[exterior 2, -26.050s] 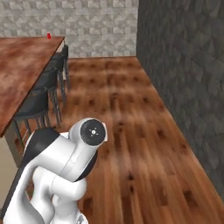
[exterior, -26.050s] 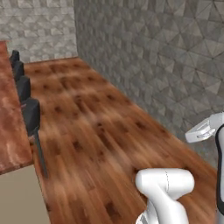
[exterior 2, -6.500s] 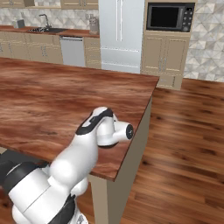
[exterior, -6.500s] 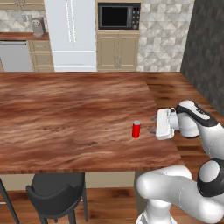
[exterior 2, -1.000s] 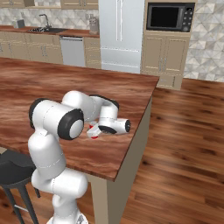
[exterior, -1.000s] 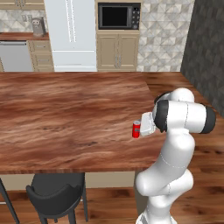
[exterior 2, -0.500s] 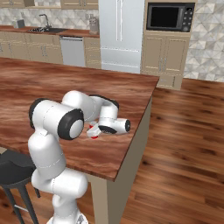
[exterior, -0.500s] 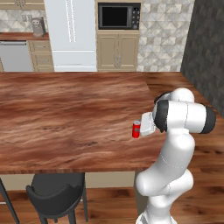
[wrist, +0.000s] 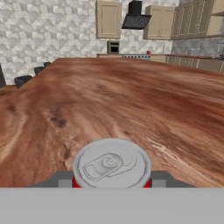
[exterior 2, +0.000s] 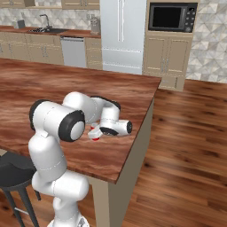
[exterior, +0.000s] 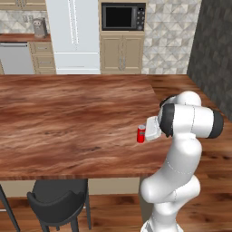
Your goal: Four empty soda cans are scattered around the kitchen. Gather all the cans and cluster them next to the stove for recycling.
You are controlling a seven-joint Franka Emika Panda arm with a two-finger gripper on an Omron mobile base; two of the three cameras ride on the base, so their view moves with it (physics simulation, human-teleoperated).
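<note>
Jaws of my gripper point(wrist: 112, 183) stand closed on the red can point(wrist: 112, 165), one dark fingertip point(wrist: 64, 180) at each side of it, the silver top with its pull tab facing my hand camera. From the left base camera the can point(exterior: 141, 134) stands upright on the wooden island point(exterior: 68, 118), near the island's right edge, at about 3 o'clock from the island's middle, with my white hand point(exterior: 152, 129) pressed against its right side. From the right base camera only slivers of red point(exterior 2: 94, 134) peek out above and below my hand, and my hand hides the rest, so I cannot tell from there how the fingers sit. My arm bends over the island's corner from the floor beside it. A dark stool point(exterior: 56, 203) stands under the island's near edge, at 7 o'clock from the can in the left base camera. Beyond the island, at 12 o'clock, a white fridge point(exterior: 74, 36) stands against the far wall, with a black microwave point(exterior: 123, 16) built into the tan cabinets just to its right. Through my hand camera, far across the wood at 12 o'clock, a small red thing point(wrist: 148, 53) sits on the distant counter, too small to tell what it is.
</note>
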